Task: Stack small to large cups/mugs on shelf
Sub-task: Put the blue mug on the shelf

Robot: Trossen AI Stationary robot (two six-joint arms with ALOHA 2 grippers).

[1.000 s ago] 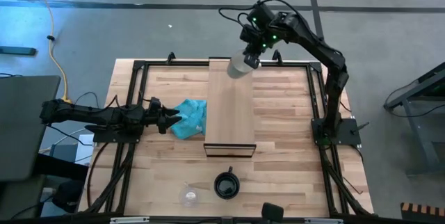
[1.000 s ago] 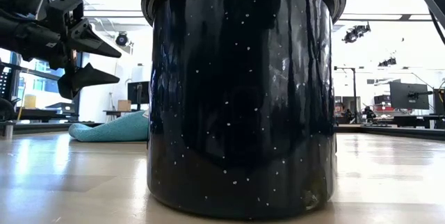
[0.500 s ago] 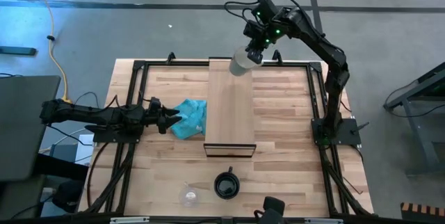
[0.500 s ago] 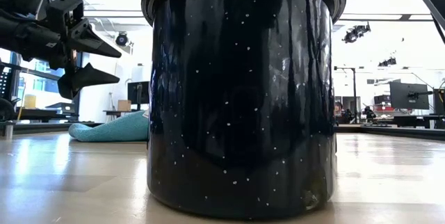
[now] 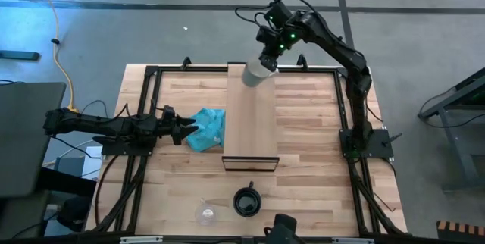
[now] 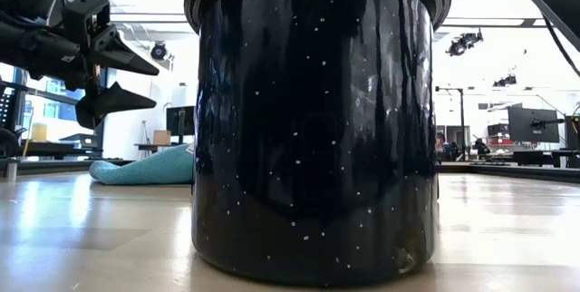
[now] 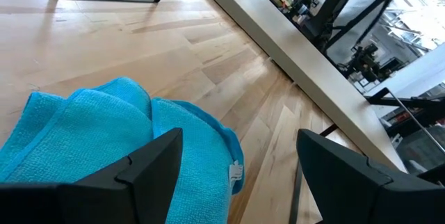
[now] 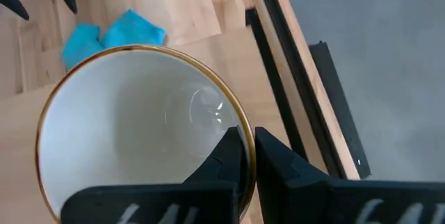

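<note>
Right gripper (image 8: 247,156) clamps the glossy white mug's (image 5: 255,73) gold-edged rim above the pale wooden shelf's (image 5: 251,126) far end; left gripper (image 5: 184,132) gapes beside the crumpled teal cloth (image 5: 207,128).

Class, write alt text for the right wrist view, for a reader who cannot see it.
The right gripper is shut on the rim of a white mug with a gold-brown lip, seen from above with its empty inside showing. Below lie the wooden table and a blue cloth, with grey floor beyond the table's dark frame.
</note>
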